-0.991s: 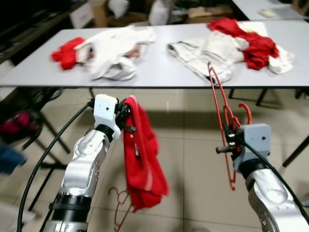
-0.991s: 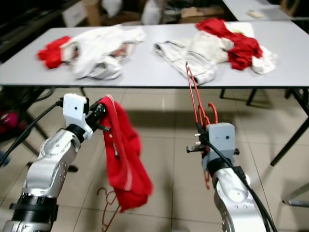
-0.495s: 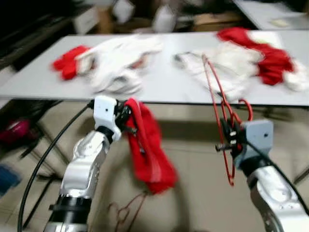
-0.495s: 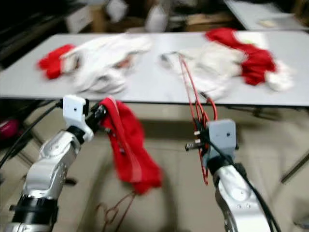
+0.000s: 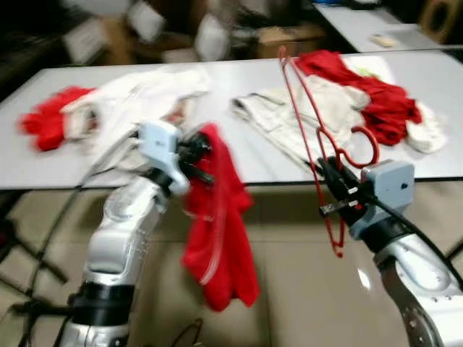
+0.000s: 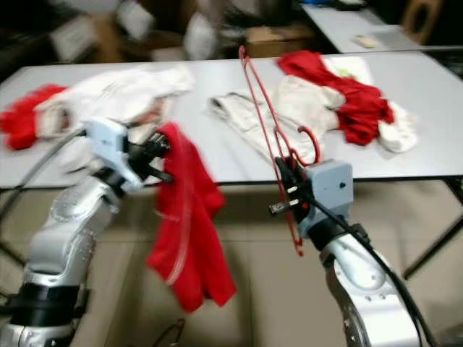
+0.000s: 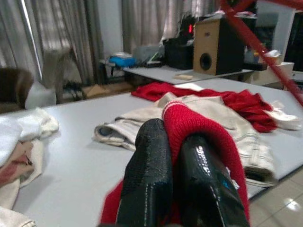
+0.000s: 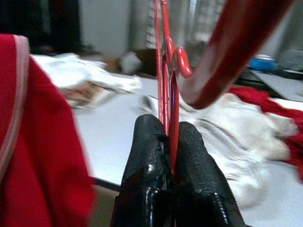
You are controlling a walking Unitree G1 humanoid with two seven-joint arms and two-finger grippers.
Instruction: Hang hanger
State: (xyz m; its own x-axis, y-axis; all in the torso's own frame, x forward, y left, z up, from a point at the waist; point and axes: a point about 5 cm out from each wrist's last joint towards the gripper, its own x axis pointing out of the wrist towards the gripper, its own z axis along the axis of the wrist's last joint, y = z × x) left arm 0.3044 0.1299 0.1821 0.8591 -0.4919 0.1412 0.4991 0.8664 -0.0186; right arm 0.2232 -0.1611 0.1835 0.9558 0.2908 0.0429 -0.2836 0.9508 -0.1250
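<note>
Meanwhile, the right pincer (image 5: 327, 189) is clamped on a thin red wire hanger (image 5: 311, 137), held upright before the grey table (image 5: 217, 155). The left pincer (image 5: 200, 154) grips a red knitted garment (image 5: 221, 224) that dangles below the table's front edge.

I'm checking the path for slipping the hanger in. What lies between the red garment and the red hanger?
Nothing hangs between the red garment and the red hanger; in the left eye view only the table, the cream trousers on it and the floor show behind that gap.
</note>
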